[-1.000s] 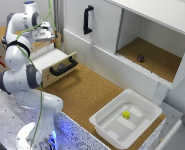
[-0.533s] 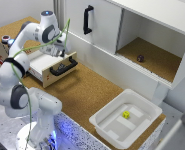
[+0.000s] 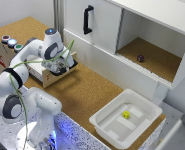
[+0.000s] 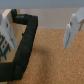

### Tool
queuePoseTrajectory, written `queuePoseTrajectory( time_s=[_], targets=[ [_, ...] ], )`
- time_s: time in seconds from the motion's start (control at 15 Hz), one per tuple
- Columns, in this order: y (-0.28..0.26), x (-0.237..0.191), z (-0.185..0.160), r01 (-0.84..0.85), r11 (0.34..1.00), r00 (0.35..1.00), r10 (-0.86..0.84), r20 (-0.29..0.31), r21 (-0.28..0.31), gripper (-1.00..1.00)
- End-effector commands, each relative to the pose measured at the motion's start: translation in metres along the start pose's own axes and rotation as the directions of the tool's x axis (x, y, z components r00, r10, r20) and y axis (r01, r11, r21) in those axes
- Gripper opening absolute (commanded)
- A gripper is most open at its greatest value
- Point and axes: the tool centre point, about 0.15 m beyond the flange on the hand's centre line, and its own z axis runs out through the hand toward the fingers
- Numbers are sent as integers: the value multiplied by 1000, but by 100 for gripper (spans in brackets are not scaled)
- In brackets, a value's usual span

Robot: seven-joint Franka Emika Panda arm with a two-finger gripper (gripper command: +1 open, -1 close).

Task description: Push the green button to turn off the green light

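Note:
Three round buttons sit in a row on a box at the exterior view's far left. The green button (image 3: 18,48) is the nearest of them, beside a light-blue one (image 3: 12,43) and a dark reddish one (image 3: 5,38). My gripper (image 3: 67,63) hangs over a wooden drawer, well to the exterior view's right of the buttons and apart from them. In the wrist view the gripper (image 4: 41,31) is open, with the drawer's black handle showing between its white fingers (image 4: 73,29) and cork board beneath. No button shows in that view. Whether a green light is on is too small to tell.
An open wooden drawer with a black handle lies under the hand. A white cabinet with a black handle (image 3: 86,19) has an open shelf holding a small dark ball (image 3: 140,58). A white bin (image 3: 123,131) contains a yellow block (image 3: 126,114). The drawer's black handle (image 4: 26,47) crosses the wrist view.
The arm has swung from the back left toward the exterior view's right and lower, bringing the hand over the wooden drawer. The buttons have not moved.

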Motion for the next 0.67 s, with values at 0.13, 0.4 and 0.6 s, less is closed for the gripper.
queuePoseTrajectory(
  time_s=[0.13,0.4,0.6],
  targets=[
    [8,4,1,-13,999,1000,12,25,40,100],
    [49,49,-9,-9,968,989,-28,144,250,100],
    [50,84,-4,60,934,966,-143,214,351,100]
  ],
)
